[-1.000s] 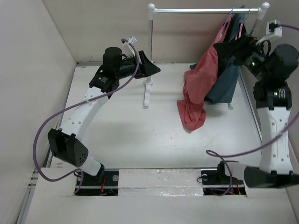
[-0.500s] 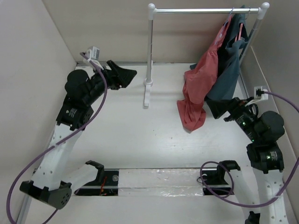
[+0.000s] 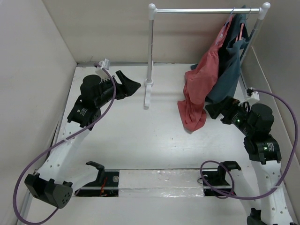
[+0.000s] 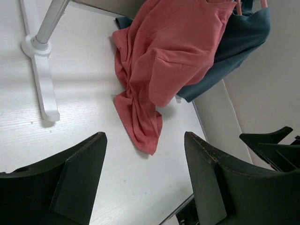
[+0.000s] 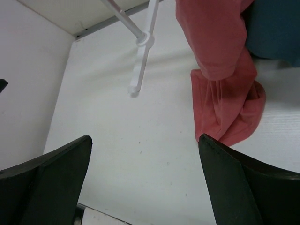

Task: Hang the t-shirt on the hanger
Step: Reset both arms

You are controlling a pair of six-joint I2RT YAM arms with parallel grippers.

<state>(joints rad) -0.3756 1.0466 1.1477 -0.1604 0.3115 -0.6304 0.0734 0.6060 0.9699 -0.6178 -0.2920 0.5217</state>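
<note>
The coral-red t-shirt hangs from the right end of the rack rail, and its lower end bunches on the table. It also shows in the left wrist view and the right wrist view. Only a thin hook of the hanger shows over the rail; the rest is hidden in the shirt. My left gripper is open and empty, left of the rack post, with the jaws wide. My right gripper is open and empty, just right of the shirt's hem.
A dark teal garment on a pink hanger hangs behind the shirt. The white rack has a rail, a post and a foot on the table. Walls close in the left, back and right sides.
Both arms have pulled back from the rack. The right gripper came down from the shirt's top by the rail to well above the table beside the hem. The left gripper moved left from the post. The shirt still hangs.
</note>
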